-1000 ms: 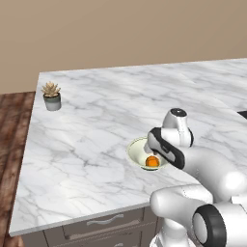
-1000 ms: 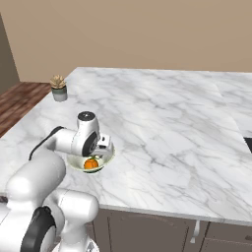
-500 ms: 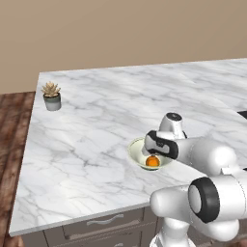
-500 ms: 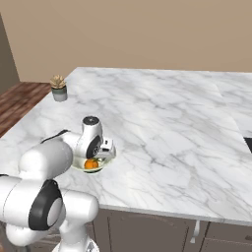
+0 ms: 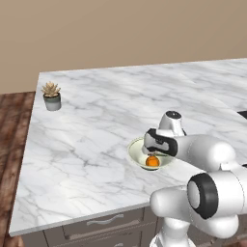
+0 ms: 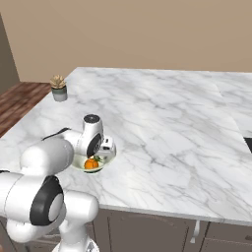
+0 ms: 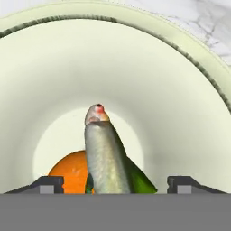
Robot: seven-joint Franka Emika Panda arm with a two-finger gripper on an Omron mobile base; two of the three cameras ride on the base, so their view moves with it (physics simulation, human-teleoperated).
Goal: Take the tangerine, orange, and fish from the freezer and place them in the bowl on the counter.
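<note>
End effector (image 7: 115, 180) is held low inside the bowl (image 7: 180, 90), fingers spread wide, the fish (image 7: 104, 155) lying between them, unclamped, atop an orange fruit (image 7: 67, 173). Judged risk: fish dragged out if caught on lifting. The bowl is set near the table (image 5: 96, 125) front edge; open marble is seen behind it.

A plain tan wall (image 5: 120, 29) is running behind, and dark wood flooring (image 5: 12, 144) is showing at the left.
</note>
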